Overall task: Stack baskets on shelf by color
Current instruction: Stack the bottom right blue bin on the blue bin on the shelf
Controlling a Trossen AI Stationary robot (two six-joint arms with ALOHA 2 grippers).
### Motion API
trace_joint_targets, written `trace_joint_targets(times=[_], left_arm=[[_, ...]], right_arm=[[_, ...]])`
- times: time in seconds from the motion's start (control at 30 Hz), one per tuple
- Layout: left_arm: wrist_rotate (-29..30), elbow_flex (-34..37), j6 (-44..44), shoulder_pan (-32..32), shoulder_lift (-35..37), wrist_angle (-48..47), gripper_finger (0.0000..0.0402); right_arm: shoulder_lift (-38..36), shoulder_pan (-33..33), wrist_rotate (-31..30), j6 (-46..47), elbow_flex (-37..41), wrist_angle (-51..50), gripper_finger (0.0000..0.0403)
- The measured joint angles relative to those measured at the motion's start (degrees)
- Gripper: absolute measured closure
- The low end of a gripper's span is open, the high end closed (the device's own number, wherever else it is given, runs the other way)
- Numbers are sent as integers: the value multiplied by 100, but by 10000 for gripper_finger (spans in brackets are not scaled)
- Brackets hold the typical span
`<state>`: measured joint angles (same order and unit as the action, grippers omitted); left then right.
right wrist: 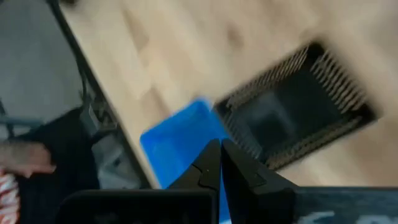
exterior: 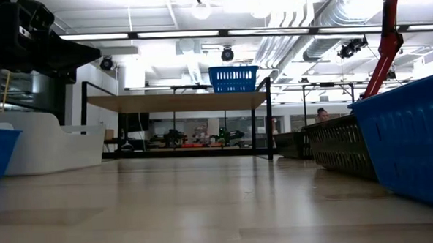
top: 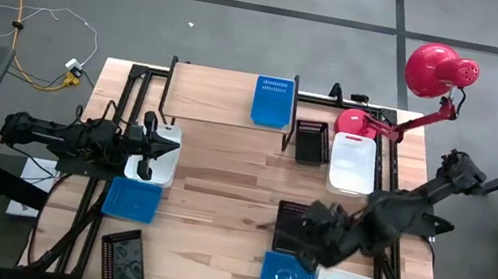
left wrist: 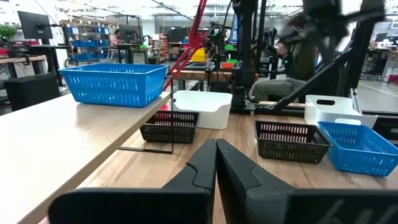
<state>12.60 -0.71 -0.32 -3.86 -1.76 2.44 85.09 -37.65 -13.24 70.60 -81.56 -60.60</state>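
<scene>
From above, one blue plastic basket (top: 272, 102) stands on the low wooden shelf (top: 211, 96). The left gripper (top: 169, 150) waits over a white rounded basket (top: 151, 156), fingers pressed together, holding nothing. The right gripper (top: 291, 234) hovers above a black mesh basket (top: 291, 226), also closed and empty.

At table height, the blue plastic basket (exterior: 234, 79) sits on the shelf top (exterior: 175, 102).

In the left wrist picture, the fingers (left wrist: 239, 174) meet.

In the right wrist picture, the closed fingers (right wrist: 245, 174) point at a black mesh basket (right wrist: 297, 106) beside a blue one (right wrist: 182, 142).
</scene>
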Motion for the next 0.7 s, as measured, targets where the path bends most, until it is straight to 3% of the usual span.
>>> trace_joint_targets(times=[0.13, 0.27, 0.43, 0.63, 0.7], left_arm=[[0, 0, 0, -2, 0, 2, 401], [-1, 0, 0, -1, 0, 0, 401], [0, 0, -3, 0, 0, 2, 401], [-2, -1, -4, 0, 0, 2, 401], [-2, 0, -3, -2, 0, 0, 401]], right_arm=[[468, -254, 571, 548, -221, 8, 403], [985, -393, 746, 627, -570, 5, 403], [1582, -419, 687, 214, -876, 145, 403], [2160, -337, 927, -708, -871, 913, 402], [2316, -284, 1082, -640, -867, 984, 402]])
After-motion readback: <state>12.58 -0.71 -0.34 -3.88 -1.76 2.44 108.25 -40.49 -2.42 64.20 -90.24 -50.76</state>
